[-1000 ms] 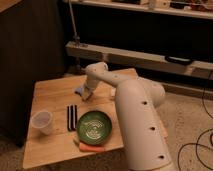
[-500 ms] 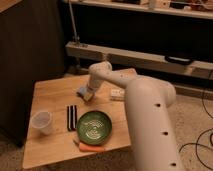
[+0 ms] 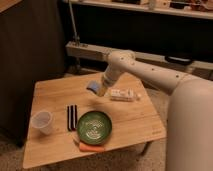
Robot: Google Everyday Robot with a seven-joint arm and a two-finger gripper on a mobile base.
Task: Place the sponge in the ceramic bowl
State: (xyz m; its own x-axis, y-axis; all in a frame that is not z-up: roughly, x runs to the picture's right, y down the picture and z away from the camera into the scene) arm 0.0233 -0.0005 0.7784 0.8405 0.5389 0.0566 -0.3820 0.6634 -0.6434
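The sponge (image 3: 92, 86) is a small light-blue pad below my gripper (image 3: 100, 90), on the far middle of the wooden table (image 3: 55, 95). The gripper reaches down from the white arm on the right and is open above the sponge. The ceramic bowl (image 3: 94, 127) is green with a pale swirl inside. It sits near the table's front edge, well in front of the gripper, and is empty.
A translucent plastic cup (image 3: 42, 121) stands at the front left. A black-striped flat item (image 3: 72, 117) lies just left of the bowl. An orange carrot-like piece (image 3: 90, 147) lies in front of the bowl. A white packet (image 3: 122, 94) lies right of the gripper.
The gripper and the sponge have shifted a little to the right, and the gripper has moved upward. The big arm segment has swung away to the right edge of the view.
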